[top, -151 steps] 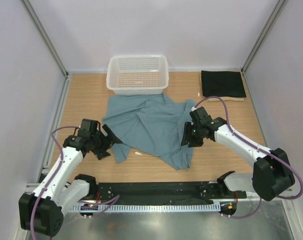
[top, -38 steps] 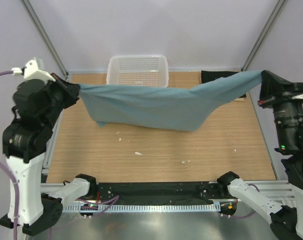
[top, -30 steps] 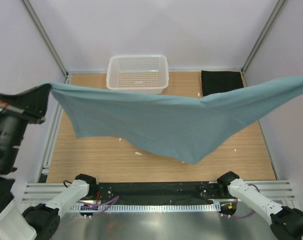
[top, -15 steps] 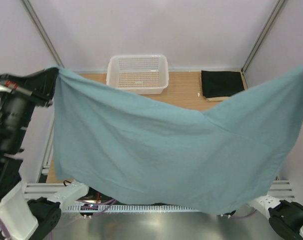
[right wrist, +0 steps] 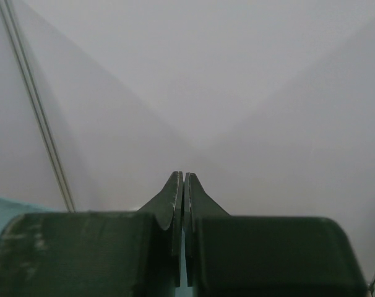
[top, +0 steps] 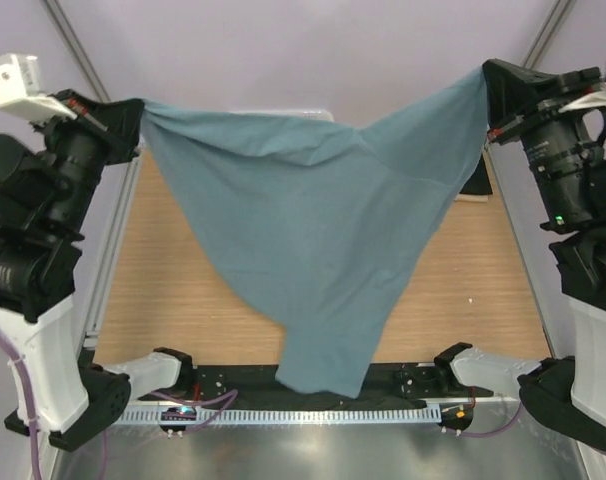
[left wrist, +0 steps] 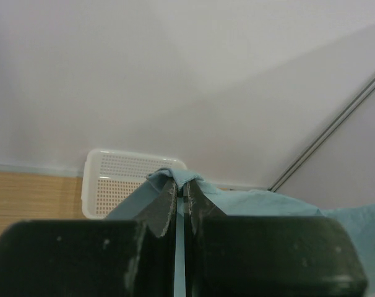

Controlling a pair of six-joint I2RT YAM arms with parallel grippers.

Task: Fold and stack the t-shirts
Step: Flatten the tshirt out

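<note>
Tabletop (top: 183,290) half hidden by raised teal t-shirt (top: 323,230), basket (left wrist: 113,167) apparently behind

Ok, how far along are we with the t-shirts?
Done: a black t-shirt lies folded at the back right, apparently on a cream t-shirt, of which only an edge shows. In hand: the teal t-shirt hangs unfolded in the air, pinched at its top corners by the left gripper and right gripper. Left: lay it flat, fold it and stack it.
</note>
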